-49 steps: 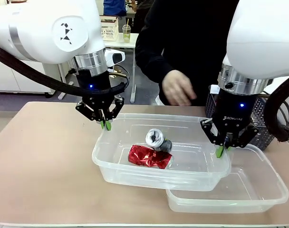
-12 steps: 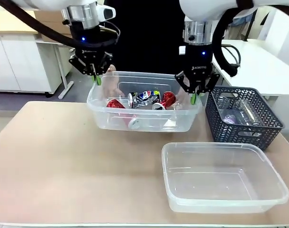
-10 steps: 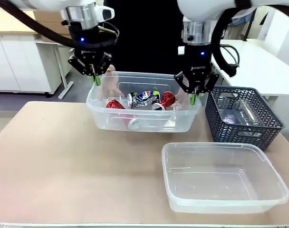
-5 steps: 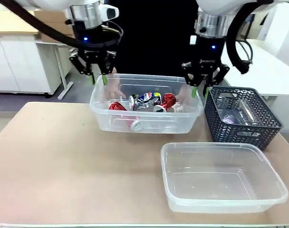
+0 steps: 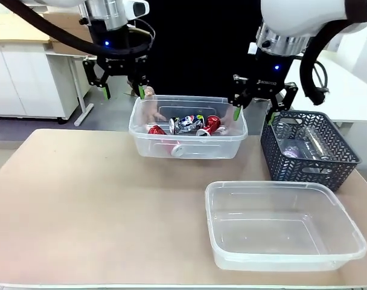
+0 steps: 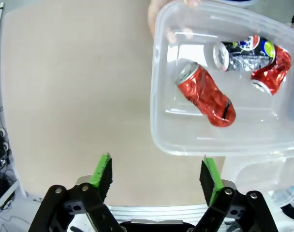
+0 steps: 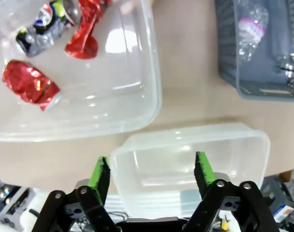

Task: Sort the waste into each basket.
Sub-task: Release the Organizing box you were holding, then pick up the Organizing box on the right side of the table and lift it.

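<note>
Nearby, lattice basket (image 5: 309,149) beside empty tub (image 5: 284,226).

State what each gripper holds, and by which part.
Nothing: left gripper and right gripper are open, clear of the tub of cans.

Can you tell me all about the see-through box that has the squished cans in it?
The clear plastic tub is a rounded rectangle with a rolled rim, at the table's far side. Inside lie two crushed red cans and a dark blue-white can. A person's hands hold its far side. Both tools are open above it, not touching.
</note>
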`<state>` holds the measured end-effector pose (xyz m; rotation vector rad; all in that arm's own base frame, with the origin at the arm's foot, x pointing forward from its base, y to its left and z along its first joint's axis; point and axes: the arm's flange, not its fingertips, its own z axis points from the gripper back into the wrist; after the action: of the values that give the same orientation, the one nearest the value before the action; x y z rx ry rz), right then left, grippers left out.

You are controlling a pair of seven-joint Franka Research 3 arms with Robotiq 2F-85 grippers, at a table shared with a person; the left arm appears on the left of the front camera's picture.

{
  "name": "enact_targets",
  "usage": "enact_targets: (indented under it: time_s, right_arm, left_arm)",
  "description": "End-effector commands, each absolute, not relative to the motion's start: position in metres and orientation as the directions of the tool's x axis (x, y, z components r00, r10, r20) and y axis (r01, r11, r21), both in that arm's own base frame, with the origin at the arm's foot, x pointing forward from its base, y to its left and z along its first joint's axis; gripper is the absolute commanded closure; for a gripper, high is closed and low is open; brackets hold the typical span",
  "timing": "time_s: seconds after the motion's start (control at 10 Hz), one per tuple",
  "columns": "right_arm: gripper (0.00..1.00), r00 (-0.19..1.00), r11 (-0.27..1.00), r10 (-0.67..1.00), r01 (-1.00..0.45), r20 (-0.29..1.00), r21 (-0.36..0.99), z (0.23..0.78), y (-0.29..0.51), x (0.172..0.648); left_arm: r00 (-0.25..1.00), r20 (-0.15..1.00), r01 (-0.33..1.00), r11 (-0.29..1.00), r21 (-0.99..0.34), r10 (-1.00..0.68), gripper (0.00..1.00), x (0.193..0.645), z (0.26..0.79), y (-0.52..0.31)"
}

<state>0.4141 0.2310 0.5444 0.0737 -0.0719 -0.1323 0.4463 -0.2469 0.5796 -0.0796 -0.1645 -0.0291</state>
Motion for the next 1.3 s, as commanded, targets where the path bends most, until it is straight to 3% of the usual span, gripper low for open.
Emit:
enact_targets:
  time_s: [0.0,0.9,1.0,1.2]
  right_arm:
    - [0.0,0.987,0.983,-0.143,0.133,0.071,0.126,0.541,0.22,0.412]
    - [0.0,0.988,0.987,-0.142,0.137,0.062,0.086,0.543,0.229,0.415]
    - [0.01,0.988,0.987,-0.143,0.138,0.058,0.084,0.542,0.23,0.415]
    - [0.0,0.999,0.998,-0.028,0.026,0.035,0.065,0.548,0.152,0.345]
  left_arm:
    - [0.984,0.176,0.045,0.996,-0.077,-0.031,0.0,0.442,0.573,-0.241]
    - [0.987,0.155,0.044,0.996,-0.072,-0.032,0.0,0.446,0.576,-0.248]
    - [0.981,0.175,0.1,0.99,-0.098,-0.082,0.0,0.425,0.602,-0.247]
    - [0.979,0.196,0.081,0.986,-0.146,-0.052,0.0,0.384,0.612,-0.303]
